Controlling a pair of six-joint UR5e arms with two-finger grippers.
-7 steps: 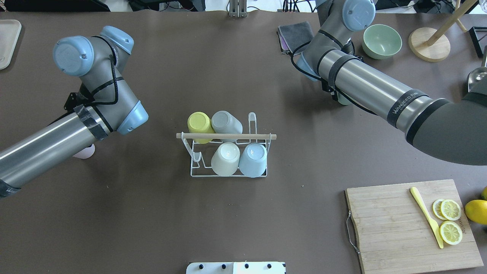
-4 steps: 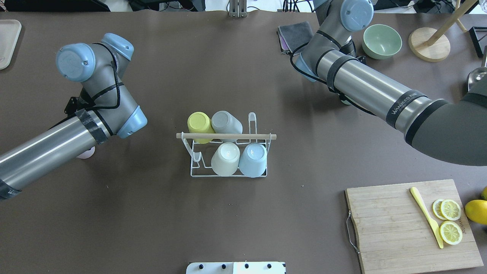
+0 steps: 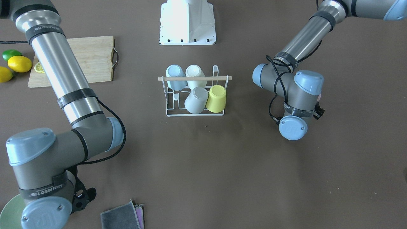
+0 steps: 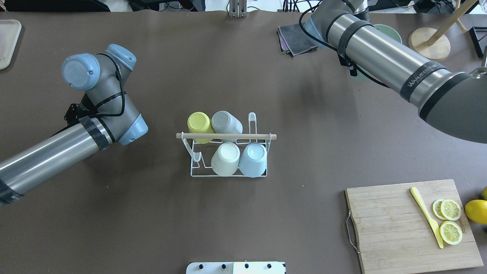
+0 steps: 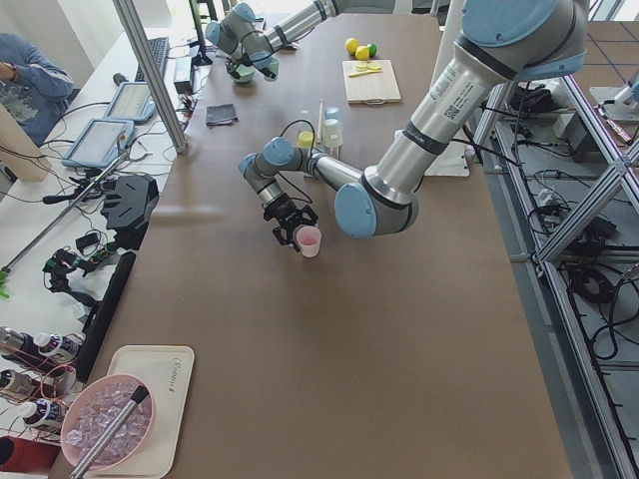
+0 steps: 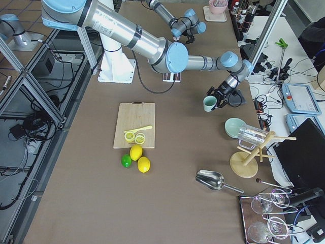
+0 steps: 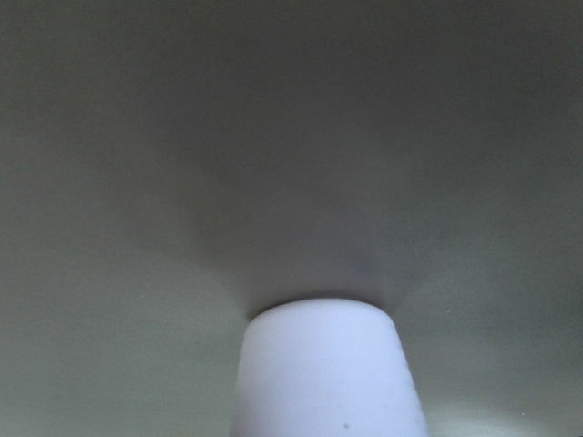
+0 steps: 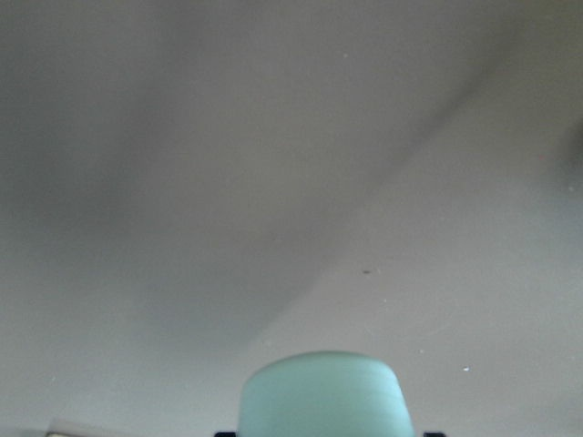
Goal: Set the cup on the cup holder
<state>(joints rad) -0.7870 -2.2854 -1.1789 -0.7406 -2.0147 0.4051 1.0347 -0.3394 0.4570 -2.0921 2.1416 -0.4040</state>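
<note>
The cup holder (image 4: 226, 136) stands mid-table, a white wire rack with a wooden rod, and also shows in the front view (image 3: 194, 78). It holds a yellow cup (image 4: 199, 123), a grey cup (image 4: 227, 121), a cream cup (image 4: 225, 159) and a light blue cup (image 4: 253, 159). My left gripper (image 5: 298, 236) is left of the rack, still wide open and closing around a pink cup (image 5: 310, 240) that shows at the bottom of the left wrist view (image 7: 328, 369). My right gripper (image 6: 217, 99) is at the far right, shut on a mint green cup (image 6: 209, 103), which the right wrist view (image 8: 323, 393) shows above the table.
A cutting board (image 4: 395, 224) with lemon slices and a yellow knife lies at the near right. A green bowl (image 4: 392, 33), a folded cloth (image 4: 295, 38) and a wooden stand (image 4: 430, 43) are at the far right. A tray (image 4: 7, 38) is at the far left.
My right arm has swung toward the far right edge, carrying the mint cup. My left arm has shifted slightly, and the pink cup is now hidden under it in the overhead view.
</note>
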